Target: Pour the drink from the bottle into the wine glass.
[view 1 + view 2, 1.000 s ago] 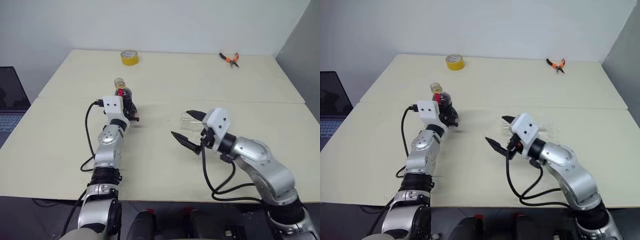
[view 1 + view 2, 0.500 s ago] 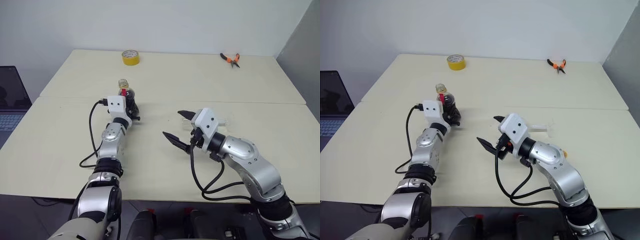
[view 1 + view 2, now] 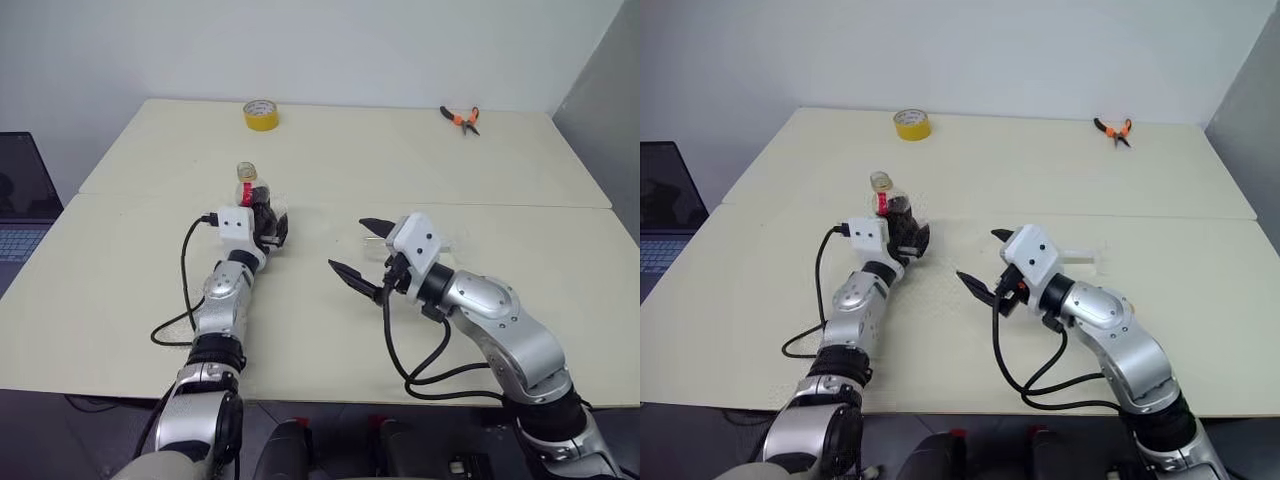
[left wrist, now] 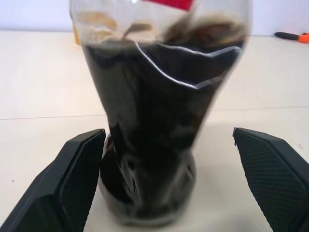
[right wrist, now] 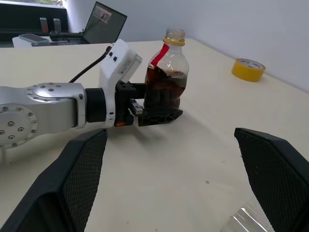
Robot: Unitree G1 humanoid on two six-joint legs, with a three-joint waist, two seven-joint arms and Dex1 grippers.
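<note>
The bottle (image 3: pixel 249 188) stands upright on the table, its dark drink (image 4: pixel 154 121) filling most of the body below a red neck label. My left gripper (image 3: pixel 268 222) is open. Its two black fingers (image 4: pixel 72 174) flank the bottle's base with a gap on each side. My right gripper (image 3: pixel 347 244) is open and empty above the table's middle, pointing towards the bottle (image 5: pixel 165 77). The wine glass (image 3: pixel 1083 256) shows as a clear shape low on the table just beyond my right wrist, apparently on its side and partly hidden.
A yellow tape roll (image 3: pixel 259 114) sits at the far left of the table and orange-handled pliers (image 3: pixel 460 117) at the far right. A laptop (image 3: pixel 20 200) stands off the table's left edge. A seam (image 3: pixel 520 206) runs across the table.
My left gripper has gone from shut on the bottle to open and has sunk slightly, leaving the bottle standing on the table. The right arm has moved slightly.
</note>
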